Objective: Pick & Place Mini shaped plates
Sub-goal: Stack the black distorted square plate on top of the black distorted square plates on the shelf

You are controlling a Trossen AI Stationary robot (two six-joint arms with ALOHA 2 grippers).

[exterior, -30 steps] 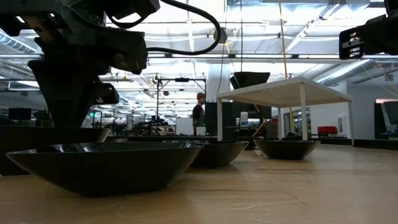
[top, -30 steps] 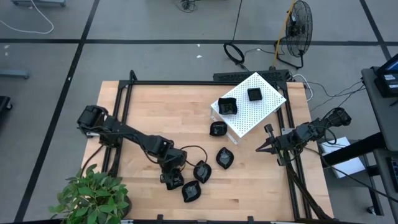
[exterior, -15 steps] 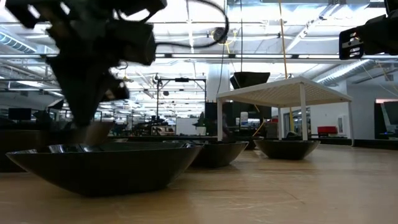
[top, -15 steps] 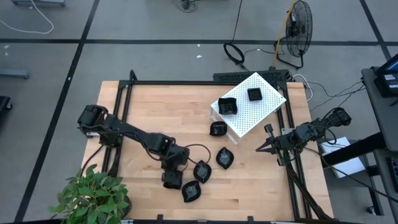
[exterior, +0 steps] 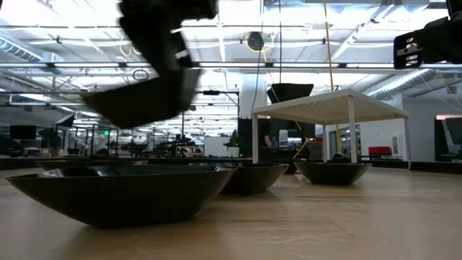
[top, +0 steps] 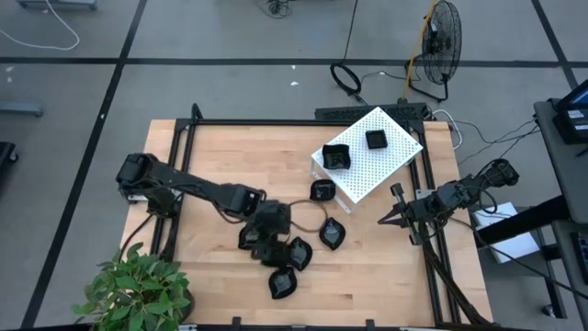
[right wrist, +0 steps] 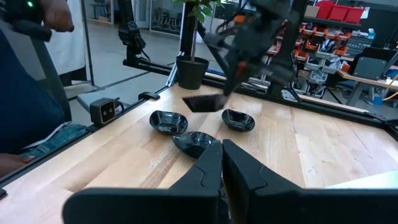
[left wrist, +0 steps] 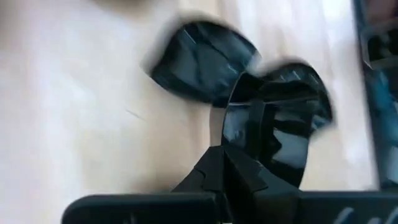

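Several small glossy black dishes are in view. Two sit on the white perforated box (top: 390, 156): one (top: 335, 156) and another (top: 375, 139). On the wood lie one by the box (top: 321, 191), a leaf-shaped one (top: 332, 233), one (top: 301, 254) and one nearest the near edge (top: 282, 284). My left gripper (top: 268, 241) is over the table's middle, shut on one more dish (exterior: 137, 101), which hangs in the air. My right gripper (top: 386, 219) waits shut above the table's right edge, touching nothing. My left gripper pinches the lifted dish by its rim (left wrist: 249, 134) between the two fingers (left wrist: 227, 165). It comes at the dish from above, pointing down. The dish is clear of the table, tilted, below the fingers (exterior: 170, 50), with another dish (left wrist: 199, 62) on the wood under it.
A potted plant (top: 138, 290) stands at the table's near left corner. Black frame rails (top: 276, 122) run along the table's edges. The wood to the left of the dishes and along the far side is bare. The white box stands on legs (exterior: 351, 133).
My left gripper has risen and moved toward the table's right and far side, carrying a dish that sat on the wood near the left of the group. That dish is now lifted clear and tilted. The other dishes have stayed in place.
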